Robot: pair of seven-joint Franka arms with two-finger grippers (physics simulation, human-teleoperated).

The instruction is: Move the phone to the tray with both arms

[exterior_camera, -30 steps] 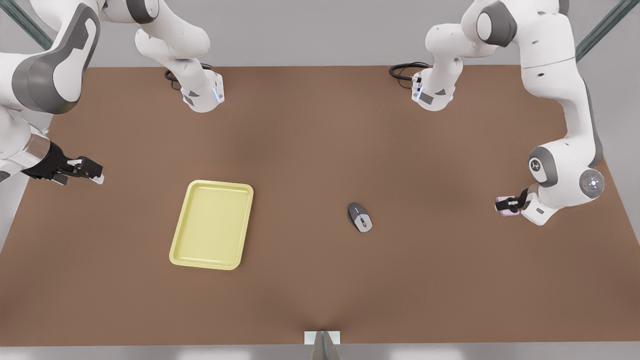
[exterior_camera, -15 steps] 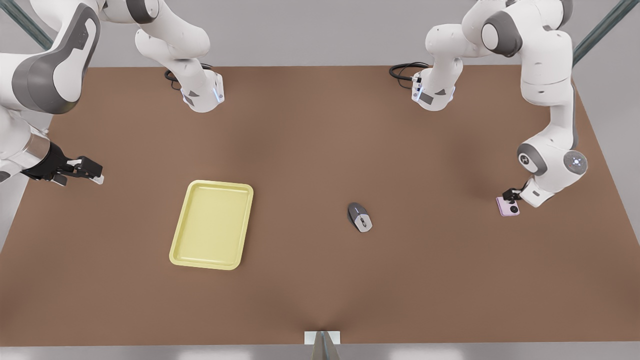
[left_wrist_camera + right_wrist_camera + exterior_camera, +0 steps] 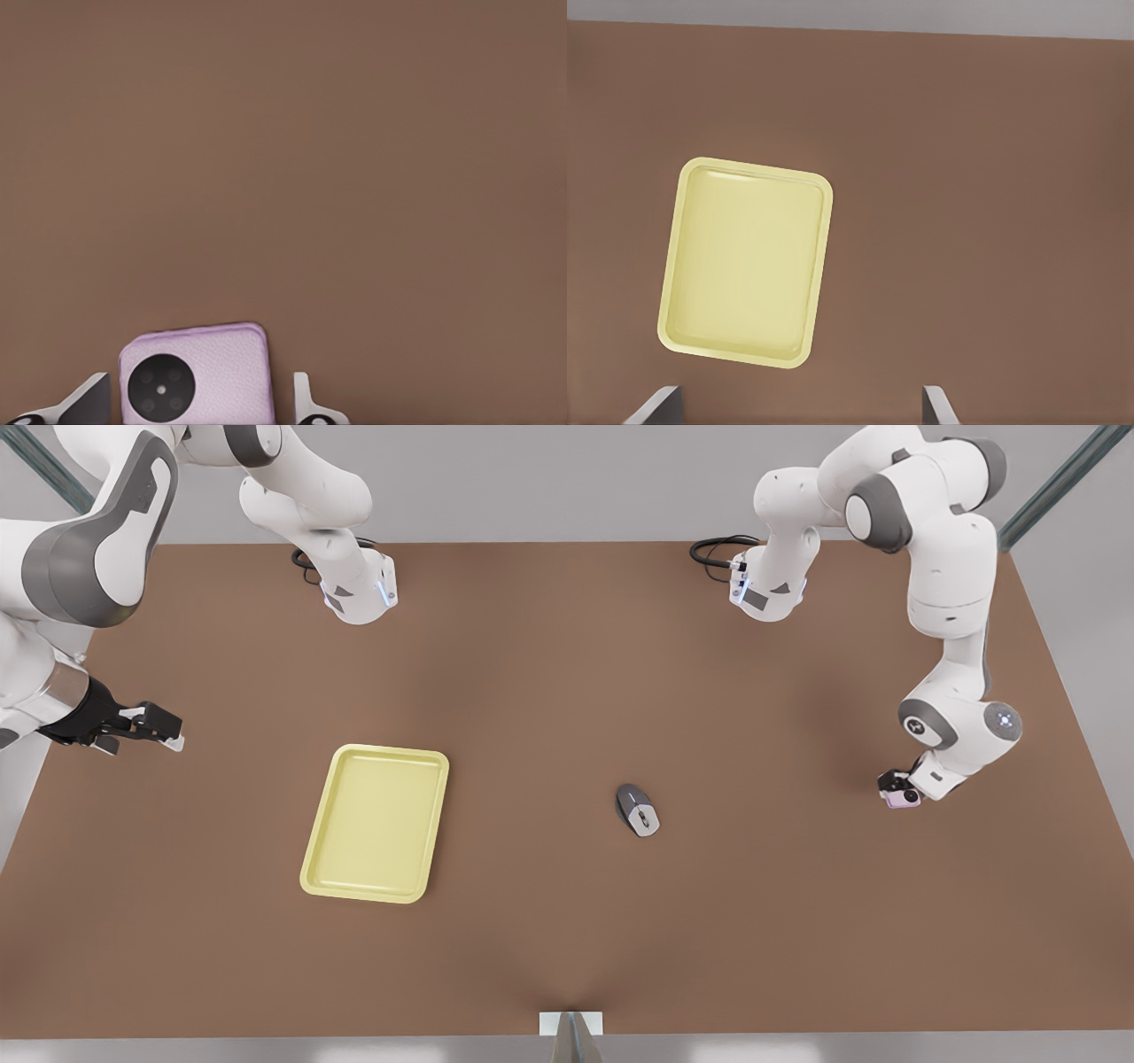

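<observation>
The pale pink phone (image 3: 905, 801) lies flat on the brown table near the front view's right edge, its black camera circle up. My left gripper (image 3: 897, 785) hangs over it, pointing down. In the left wrist view the phone (image 3: 208, 363) sits between the two fingers of the left gripper (image 3: 199, 403), open, with small gaps on both sides. The pale yellow tray (image 3: 376, 823) lies at the front view's left of centre. My right gripper (image 3: 166, 728) waits open above the table's left edge, and its wrist view looks down on the tray (image 3: 744, 262).
A grey and silver computer mouse (image 3: 637, 810) lies between tray and phone. Both arm bases (image 3: 359, 593) (image 3: 766, 593) stand at the table's far edge with black cables. The phone is close to the table's right edge.
The left arm has swung its wrist and brought its gripper down over the phone, straddling it. The phone, tray and right arm have not moved.
</observation>
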